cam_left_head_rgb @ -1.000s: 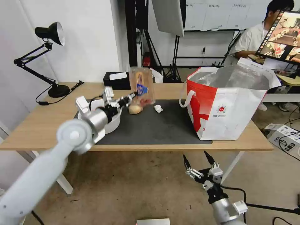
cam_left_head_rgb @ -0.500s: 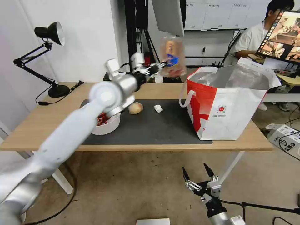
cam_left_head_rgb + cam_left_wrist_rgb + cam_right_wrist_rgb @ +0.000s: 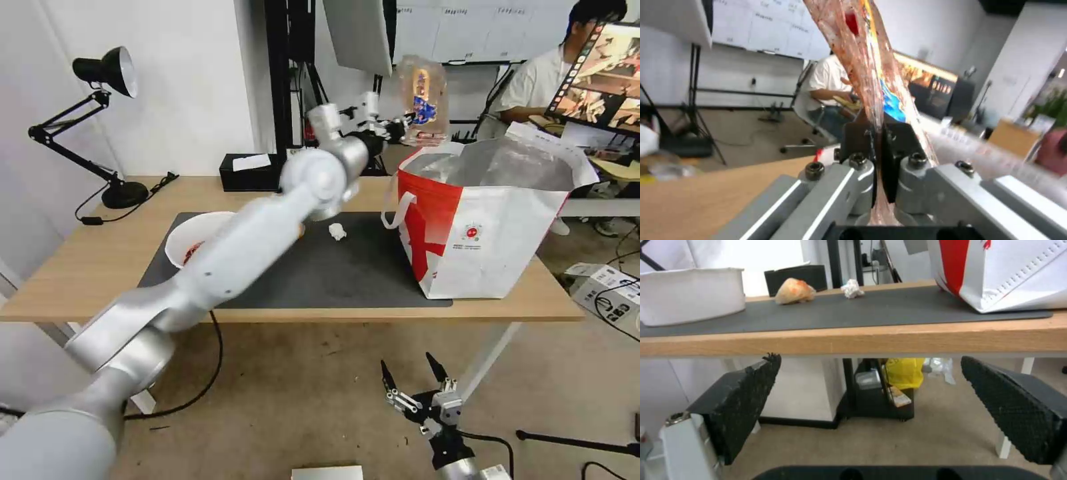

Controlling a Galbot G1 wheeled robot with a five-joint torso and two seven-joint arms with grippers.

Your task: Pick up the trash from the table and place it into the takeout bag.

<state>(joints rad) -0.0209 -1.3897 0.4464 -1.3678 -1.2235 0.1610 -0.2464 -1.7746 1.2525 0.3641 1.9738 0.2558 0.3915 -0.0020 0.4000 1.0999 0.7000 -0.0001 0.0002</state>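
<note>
Tray (image 3: pixel 421 100) pinched in left claw (image 3: pixel 878 146) above takeout bag (image 3: pixel 490 220); wrist view reveals red smears.

tray (image 3: pixel 421 100): clear, upright, above the bag's left rim
bag (image 3: pixel 497 250): open, upright
bowl (image 3: pixel 190 237), ball (image 3: pixel 794 290), tissue (image 3: pixel 338 231): on mat

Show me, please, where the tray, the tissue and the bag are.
tray (image 3: pixel 421 100), head view, on its clear wall held above the bag.
tissue (image 3: pixel 338 231), head view, middle of the crumpled wad on the mat.
bag (image 3: pixel 493 247), head view, white front wall.
</note>
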